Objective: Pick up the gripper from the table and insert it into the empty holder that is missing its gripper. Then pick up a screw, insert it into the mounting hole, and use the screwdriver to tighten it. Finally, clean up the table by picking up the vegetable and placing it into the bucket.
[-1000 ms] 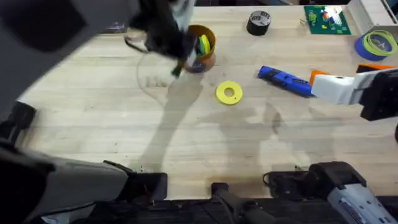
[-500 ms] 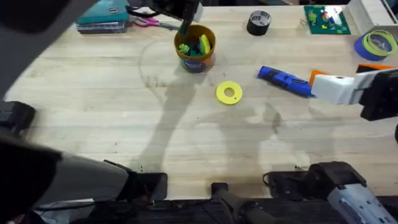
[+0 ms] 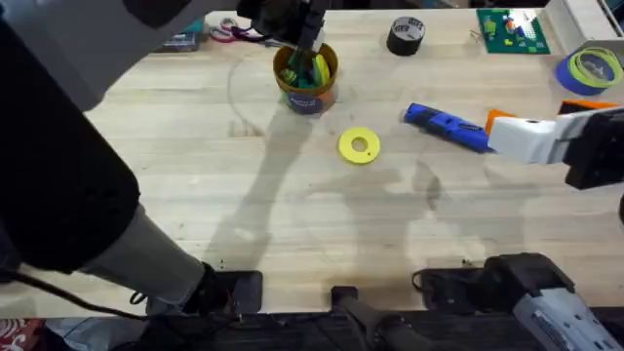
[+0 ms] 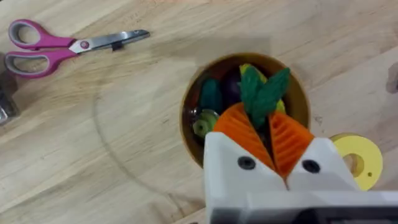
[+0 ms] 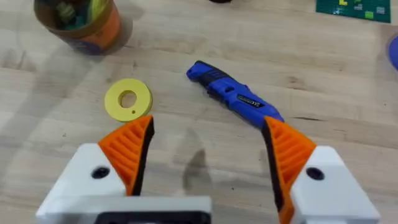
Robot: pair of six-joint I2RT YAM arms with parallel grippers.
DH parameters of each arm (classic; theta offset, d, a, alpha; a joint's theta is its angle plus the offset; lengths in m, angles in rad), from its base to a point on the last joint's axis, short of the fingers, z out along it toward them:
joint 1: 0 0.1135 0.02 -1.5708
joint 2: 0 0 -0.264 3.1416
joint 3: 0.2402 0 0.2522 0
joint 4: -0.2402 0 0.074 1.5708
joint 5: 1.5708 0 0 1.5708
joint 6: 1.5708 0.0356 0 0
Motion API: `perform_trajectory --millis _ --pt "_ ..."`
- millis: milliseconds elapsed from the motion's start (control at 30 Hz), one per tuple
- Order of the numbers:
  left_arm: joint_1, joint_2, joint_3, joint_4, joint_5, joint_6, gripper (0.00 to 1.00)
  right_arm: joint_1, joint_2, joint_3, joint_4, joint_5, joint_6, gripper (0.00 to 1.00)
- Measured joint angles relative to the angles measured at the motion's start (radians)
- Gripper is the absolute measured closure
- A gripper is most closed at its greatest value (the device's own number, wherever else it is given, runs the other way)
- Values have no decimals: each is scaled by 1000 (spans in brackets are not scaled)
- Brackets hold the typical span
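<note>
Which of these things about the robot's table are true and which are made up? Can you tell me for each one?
1. The left claw is pinching the green vegetable right over the bucket. True.
2. The right claw is holding the blue screwdriver. False: its orange fingers are wide apart with nothing between them, and the screwdriver lies on the table.
3. The yellow ring is inside the bucket. False: it lies flat on the wood beside the bucket.
4. Pink-handled scissors lie on the table near the bucket. True.
5. The bucket has nothing in it. False: it already holds colourful toy pieces.
</note>
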Motion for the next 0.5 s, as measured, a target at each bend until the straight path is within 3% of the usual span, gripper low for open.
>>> perform_trajectory --millis 33,67,233,267,500 --pt "0 0 0 0 0 1 989 0 0 0 0 0 0 6" --pt "0 0 0 -1 0 9 910 0 0 0 0 0 0 5" --pt "0 0 0 -3 0 8 114 0 0 0 0 0 0 6" --pt "0 0 0 -6 0 7 46 0 0 0 0 0 0 6" --pt "0 -14 0 -61 -11 7 14 0 0 0 0 0 0 5"
